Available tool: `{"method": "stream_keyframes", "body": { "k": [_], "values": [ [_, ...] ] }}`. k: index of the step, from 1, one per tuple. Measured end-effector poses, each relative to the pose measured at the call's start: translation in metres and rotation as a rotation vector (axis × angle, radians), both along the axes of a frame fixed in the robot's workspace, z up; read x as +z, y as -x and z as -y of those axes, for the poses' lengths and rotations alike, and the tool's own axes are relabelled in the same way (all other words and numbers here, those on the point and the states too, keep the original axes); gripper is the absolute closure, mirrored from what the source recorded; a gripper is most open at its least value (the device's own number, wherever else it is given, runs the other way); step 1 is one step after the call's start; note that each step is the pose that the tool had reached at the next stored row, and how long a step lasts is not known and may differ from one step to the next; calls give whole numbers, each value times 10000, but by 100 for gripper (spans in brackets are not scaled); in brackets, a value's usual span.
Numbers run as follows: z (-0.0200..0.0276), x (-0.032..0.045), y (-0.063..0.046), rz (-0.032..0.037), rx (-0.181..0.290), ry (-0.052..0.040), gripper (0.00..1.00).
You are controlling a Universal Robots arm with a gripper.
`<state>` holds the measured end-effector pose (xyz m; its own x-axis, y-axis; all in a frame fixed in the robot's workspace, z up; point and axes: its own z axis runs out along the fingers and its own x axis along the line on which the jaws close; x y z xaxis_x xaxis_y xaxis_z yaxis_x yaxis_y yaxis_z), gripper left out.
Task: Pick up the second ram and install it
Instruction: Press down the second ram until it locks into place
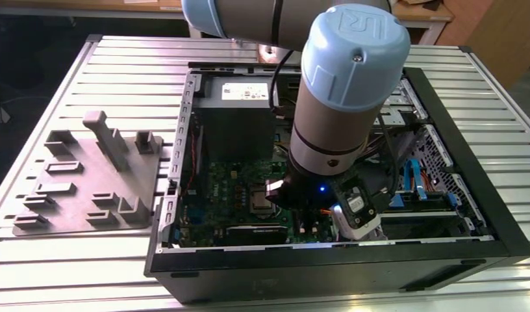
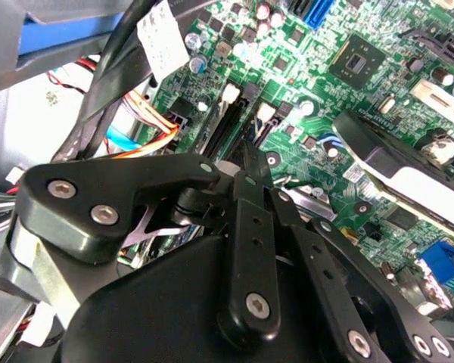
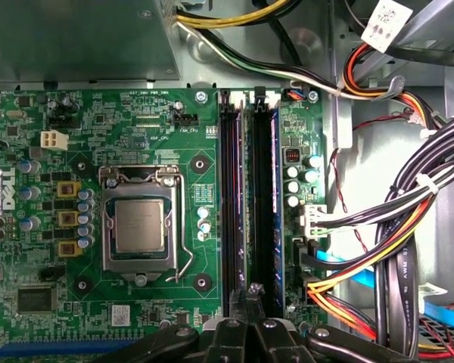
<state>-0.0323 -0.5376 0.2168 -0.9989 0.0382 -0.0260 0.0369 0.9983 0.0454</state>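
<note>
End effector (image 3: pixel 250 293) is sitting clenched, apparently empty, over the black slots (image 3: pixel 234 189), with the ram stick (image 3: pixel 278 189) seemingly standing edge-up in the outer slot; probably light, stiff, fragile, so I'm favouring bare-edge grips.

The place looked like a robotics lab or a test workshop. An open computer case (image 1: pixel 334 260) lay on a metal table with long grooves (image 1: pixel 65 260), beside a grey holder block (image 1: pixel 91 188), and a robot arm (image 1: pixel 343 97) reached into it. Wooden furniture (image 1: pixel 499 32) stood behind the table.
</note>
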Motion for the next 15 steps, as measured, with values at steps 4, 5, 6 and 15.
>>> {"method": "stream_keyframes", "body": {
  "k": [4, 5, 6, 15],
  "values": [
    [-1, -5, 0, 1, 0, -8, 90],
    [-1, -5, 0, 1, 1, -7, 90],
    [-1, -5, 0, 2, 0, -7, 90],
    [-1, 211, 0, 4, 0, -12, 90]
  ]
}}
